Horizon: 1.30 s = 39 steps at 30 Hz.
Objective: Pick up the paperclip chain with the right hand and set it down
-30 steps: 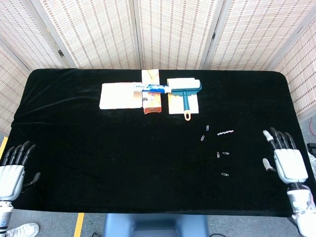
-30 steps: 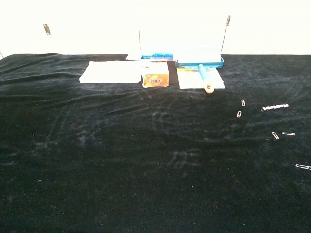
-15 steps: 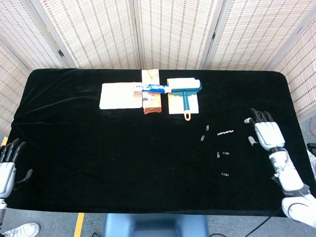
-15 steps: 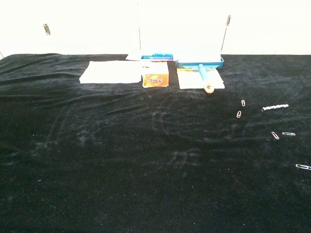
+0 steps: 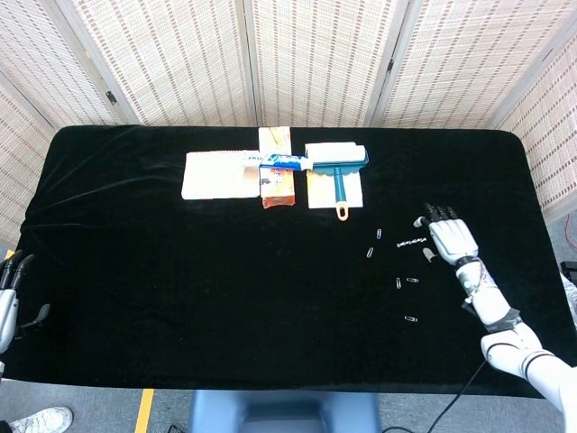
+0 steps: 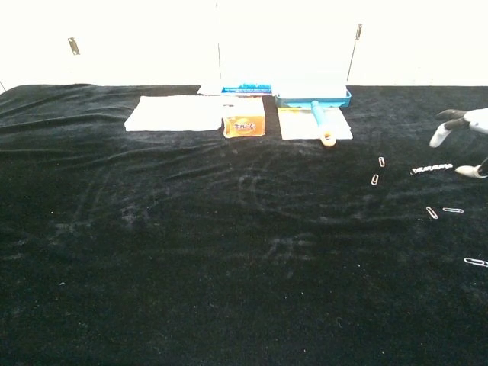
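The paperclip chain [image 5: 412,242] [image 6: 431,168] is a short silvery string lying flat on the black cloth, right of centre. My right hand [image 5: 448,239] [image 6: 463,136] hovers just right of it with fingers spread and nothing in them; its fingertips reach toward the chain's right end. In the chest view only the fingers enter at the right edge. My left hand [image 5: 7,298] shows at the far left edge of the head view, off the table, fingers apart and holding nothing.
Several loose paperclips [image 5: 406,281] [image 6: 432,213] lie scattered around the chain. At the back sit a white pad [image 5: 216,174], an orange box [image 5: 277,185] and a teal-handled brush [image 5: 338,171] on white paper. The table's right edge [image 5: 541,216] is close to my right arm.
My right hand has moved forward and leftward from the table's right edge to beside the chain. My left hand has drawn back toward the left edge of view.
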Available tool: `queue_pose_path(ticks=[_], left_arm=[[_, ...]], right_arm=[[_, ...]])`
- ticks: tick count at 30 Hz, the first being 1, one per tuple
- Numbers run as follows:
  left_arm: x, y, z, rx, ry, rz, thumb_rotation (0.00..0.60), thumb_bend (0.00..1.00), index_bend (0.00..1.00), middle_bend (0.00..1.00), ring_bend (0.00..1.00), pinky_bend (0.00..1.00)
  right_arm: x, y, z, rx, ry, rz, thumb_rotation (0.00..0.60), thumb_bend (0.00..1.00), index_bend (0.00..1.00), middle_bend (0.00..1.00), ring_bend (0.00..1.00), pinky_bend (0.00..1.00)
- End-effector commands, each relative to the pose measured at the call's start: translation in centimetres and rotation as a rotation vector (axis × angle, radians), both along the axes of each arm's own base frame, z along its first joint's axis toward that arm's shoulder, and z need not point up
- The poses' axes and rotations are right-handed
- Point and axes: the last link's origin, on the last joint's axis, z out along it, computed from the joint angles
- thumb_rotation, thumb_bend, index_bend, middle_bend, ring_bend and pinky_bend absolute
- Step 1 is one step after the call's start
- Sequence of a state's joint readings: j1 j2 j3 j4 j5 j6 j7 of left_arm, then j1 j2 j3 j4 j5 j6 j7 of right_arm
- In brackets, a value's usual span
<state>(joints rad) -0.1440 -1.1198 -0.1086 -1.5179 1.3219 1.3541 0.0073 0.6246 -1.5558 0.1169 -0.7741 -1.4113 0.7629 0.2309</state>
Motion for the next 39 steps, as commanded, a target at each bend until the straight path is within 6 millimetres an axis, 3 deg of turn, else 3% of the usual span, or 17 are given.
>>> queue_pose_path(ticks=[1, 14, 39], left_arm=[[0.0, 0.1, 0.0, -0.005, 0.001, 0.003, 0.6, 0.4, 0.0, 0.02, 0.01, 0.0], [0.1, -0.3, 0.0, -0.013, -0.01, 0.007, 0.6, 0.4, 0.0, 0.02, 0.0, 0.0], [-0.2, -0.1, 0.0, -0.02, -0.009, 0.016, 0.6, 0.4, 0.0, 0.02, 0.0, 0.0]], right_arm=[[0.3, -0.2, -0.9, 0.012, 0.0, 0.03, 0.6, 0.39, 0.29, 0.0, 0.0, 0.0], [-0.3, -0.1, -1.3, -0.008, 0.029, 0.067, 0.6, 0.39, 0.39, 0.0, 0.0, 0.0], [-0.9, -1.1, -1.8, -0.036, 0.04, 0.026, 0.6, 0.39, 0.43, 0.0, 0.0, 0.0]])
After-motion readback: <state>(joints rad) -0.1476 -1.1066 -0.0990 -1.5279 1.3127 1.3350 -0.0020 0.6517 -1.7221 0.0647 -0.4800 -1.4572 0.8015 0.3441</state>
